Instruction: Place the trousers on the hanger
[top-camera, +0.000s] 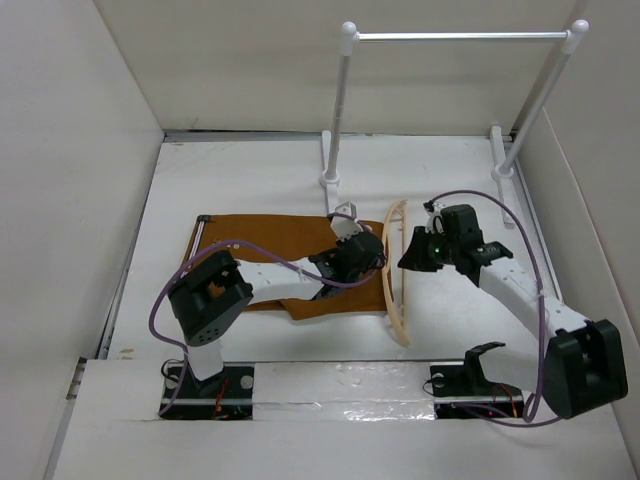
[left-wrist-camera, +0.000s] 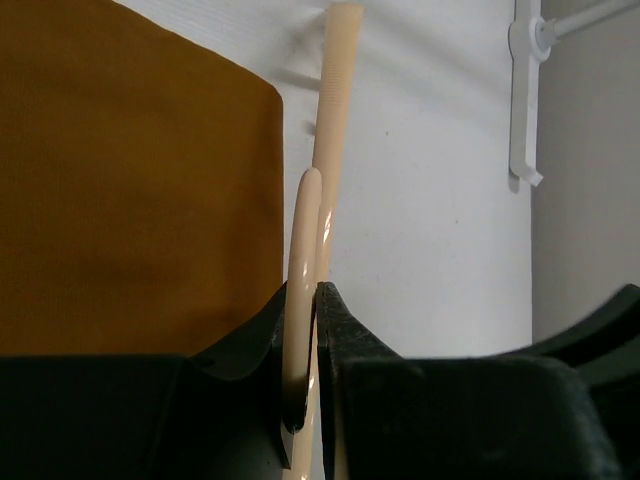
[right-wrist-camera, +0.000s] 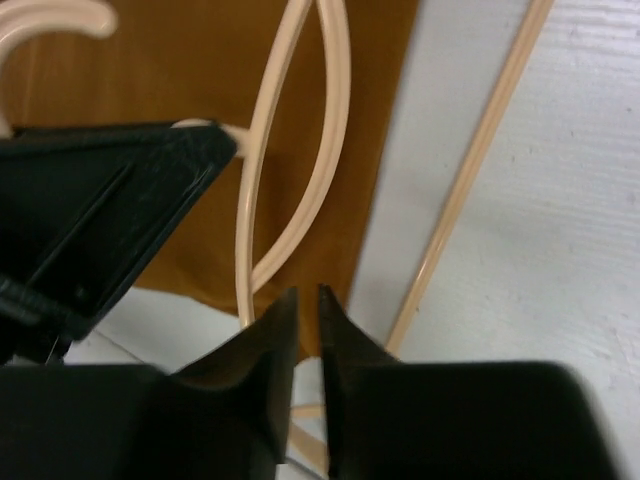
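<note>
Now, the left pincer is seen clamped on a rod of the thin, pale beige-peach, curved hanger, which is held on edge just past its fingertips. The long, rust-brown cloth trousers are spread flat on the white table to this pincer's left and under its arm, their long axis lying across the hanger's. The right pincer is drawn almost together, a mere slit, with nothing clamped. The hanger's loop is met just ahead and left of its tips, the cloth's end beyond. That end is judged nearer the left pincer. Open table is left beyond it, before the white-and-metal rail stand.
</note>
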